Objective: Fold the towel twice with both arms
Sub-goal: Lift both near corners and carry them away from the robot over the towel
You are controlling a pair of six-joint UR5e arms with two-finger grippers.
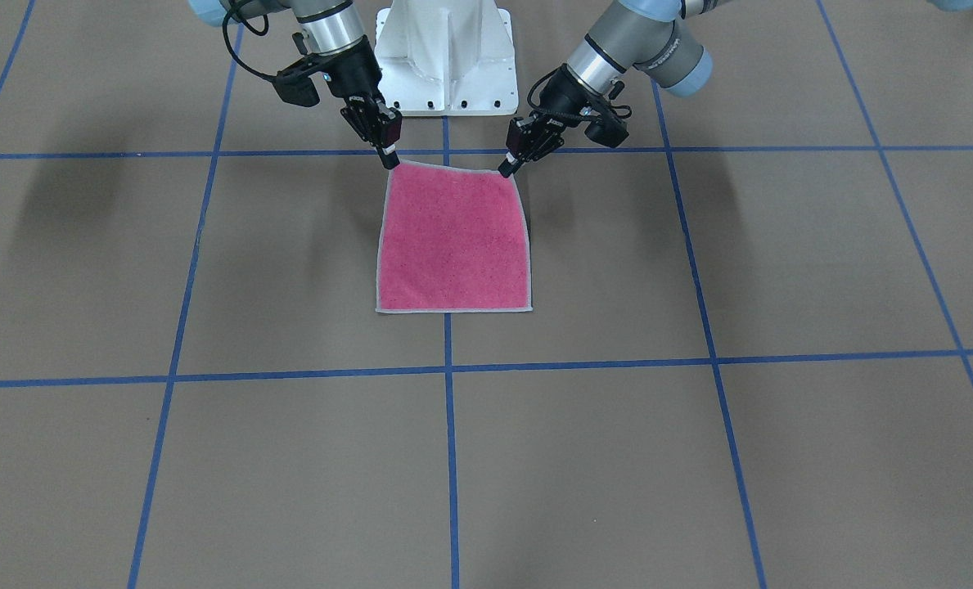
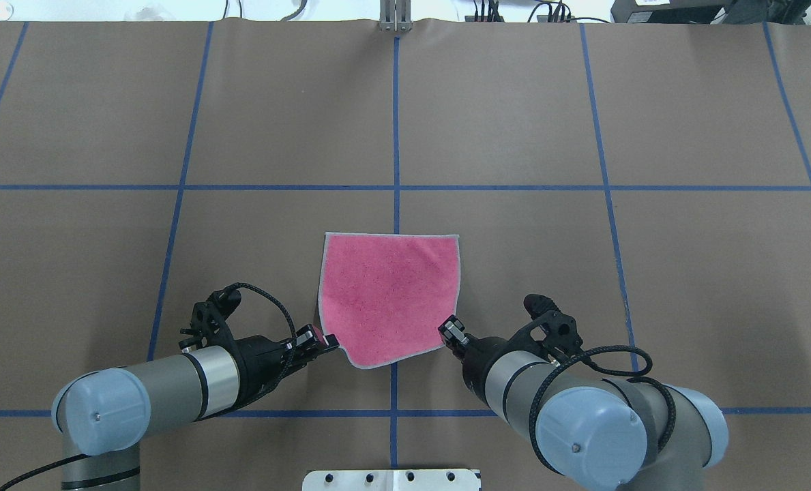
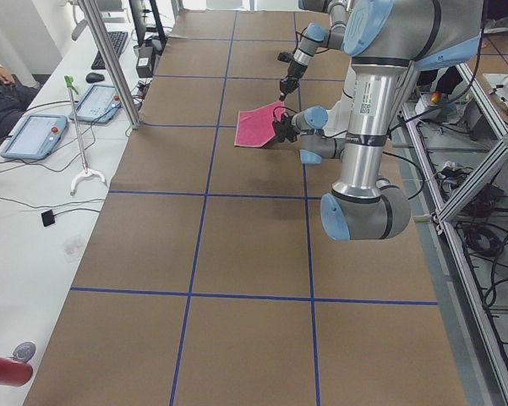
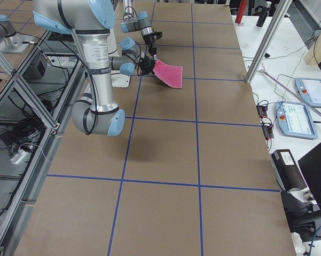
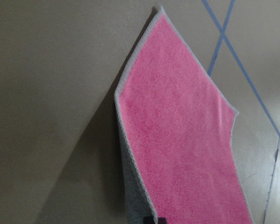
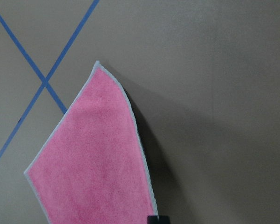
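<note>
The towel (image 1: 453, 241) lies pink face up in the middle of the brown table, with its far edge flat. Its edge nearest the robot is lifted off the surface. My left gripper (image 1: 506, 170) is shut on one near corner and my right gripper (image 1: 391, 161) is shut on the other. From overhead, the left gripper (image 2: 330, 339) and right gripper (image 2: 446, 327) pinch the towel (image 2: 391, 293) from either side. In the left wrist view the towel (image 5: 181, 130) shows its grey underside along the raised edge. The right wrist view shows the towel (image 6: 98, 163) hanging up from the table.
The white bolted pedestal (image 1: 445, 57) stands just behind the towel between the arms. Blue tape lines (image 2: 396, 136) grid the brown table. A side bench with tablets (image 3: 34, 134) and a person's arm (image 3: 0, 80) runs along the far side.
</note>
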